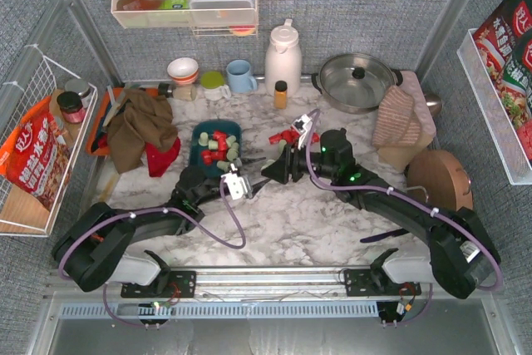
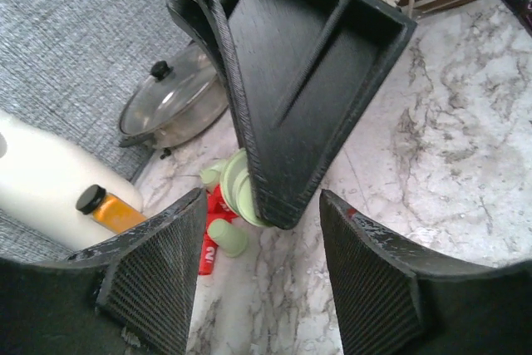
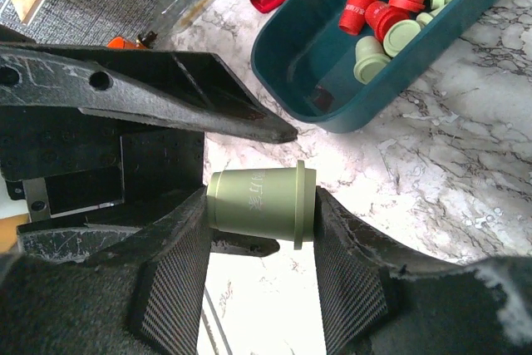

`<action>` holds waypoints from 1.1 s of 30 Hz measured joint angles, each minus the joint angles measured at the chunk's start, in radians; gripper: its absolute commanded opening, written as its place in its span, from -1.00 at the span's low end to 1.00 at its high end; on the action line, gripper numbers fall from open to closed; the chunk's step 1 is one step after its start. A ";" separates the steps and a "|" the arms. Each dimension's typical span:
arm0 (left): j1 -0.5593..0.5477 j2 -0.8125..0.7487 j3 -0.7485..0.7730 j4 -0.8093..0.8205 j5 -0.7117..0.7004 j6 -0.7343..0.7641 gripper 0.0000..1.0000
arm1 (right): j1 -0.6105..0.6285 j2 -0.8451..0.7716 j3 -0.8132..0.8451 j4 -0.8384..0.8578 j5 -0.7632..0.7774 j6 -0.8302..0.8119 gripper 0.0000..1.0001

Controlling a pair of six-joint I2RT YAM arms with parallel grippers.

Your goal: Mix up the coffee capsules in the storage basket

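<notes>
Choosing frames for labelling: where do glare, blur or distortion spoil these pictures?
Top view: evenly lit and sharp, though the cage uprights splay outward. Left wrist: the white jug is washed out. Right wrist: the green capsule is crisp, but the marble table below it glares white.

Red cloth (image 1: 163, 155) beside storage basket (image 1: 196, 149)

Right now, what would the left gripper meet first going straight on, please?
Probably a finger of the right gripper, directly ahead; the green capsule it holds peeks out beside it. Depth is unclear.
</notes>
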 measured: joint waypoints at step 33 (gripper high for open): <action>0.132 -0.051 0.170 -0.350 -0.164 0.080 -0.52 | 0.024 -0.120 0.023 -0.153 0.363 -0.108 0.33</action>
